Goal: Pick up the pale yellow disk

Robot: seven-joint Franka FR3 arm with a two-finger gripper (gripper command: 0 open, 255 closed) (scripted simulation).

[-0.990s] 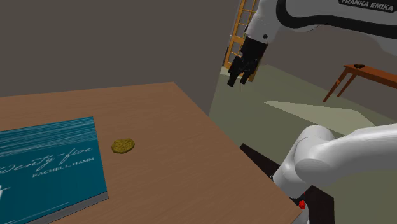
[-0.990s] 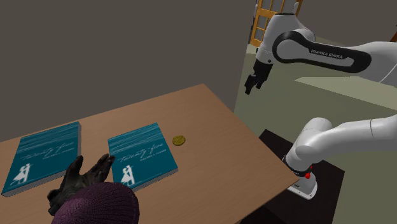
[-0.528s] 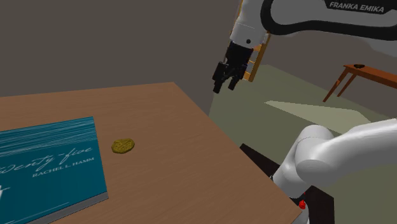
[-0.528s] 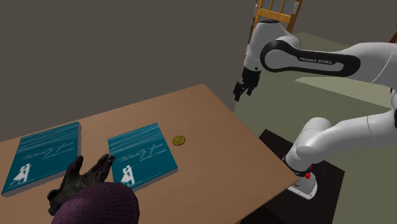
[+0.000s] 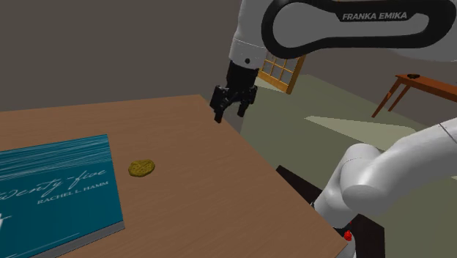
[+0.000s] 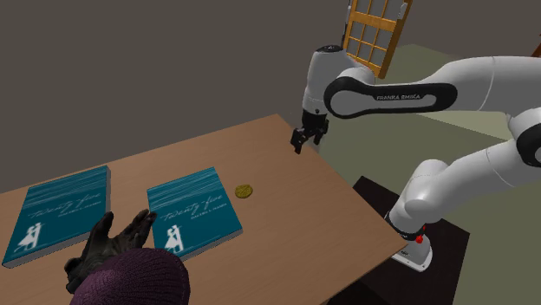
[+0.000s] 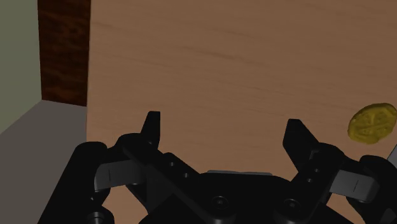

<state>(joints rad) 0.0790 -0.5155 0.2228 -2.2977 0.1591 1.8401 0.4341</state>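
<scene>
In the shoulder view, a teal book (image 5: 51, 187) lies at the lower left on the brown wooden table (image 5: 205, 176). Just right of it and not touching, the dull yellow disk (image 5: 142, 168) lies flat on the tabletop, left of the frame's middle. Further right and higher, the black gripper (image 5: 229, 115) hangs near the table's far right corner, well apart from the disk. Its 2 fingers are spread with nothing between them. The white arm (image 5: 329, 22) crosses the upper right, and a small wooden side table (image 5: 417, 82) stands at the right edge.

In the second exterior view, a dark glove (image 6: 108, 247) and a purple knit cap (image 6: 130, 277) sit at the lower left. Above them, 2 teal books, the left-hand book (image 6: 59, 214) and the right-hand book (image 6: 192, 212), lie side by side. The disk (image 6: 244, 191) lies just right of the right-hand book, near the frame's middle. The gripper (image 6: 299, 146) hangs up and right of it. A wooden lattice frame (image 6: 373, 35) shows at the top.

In the wrist view, the gripper (image 7: 222, 122) is released over bare table (image 7: 222, 57). The disk (image 7: 373, 122) lies outside the gap, beyond 1 finger and touching neither.
</scene>
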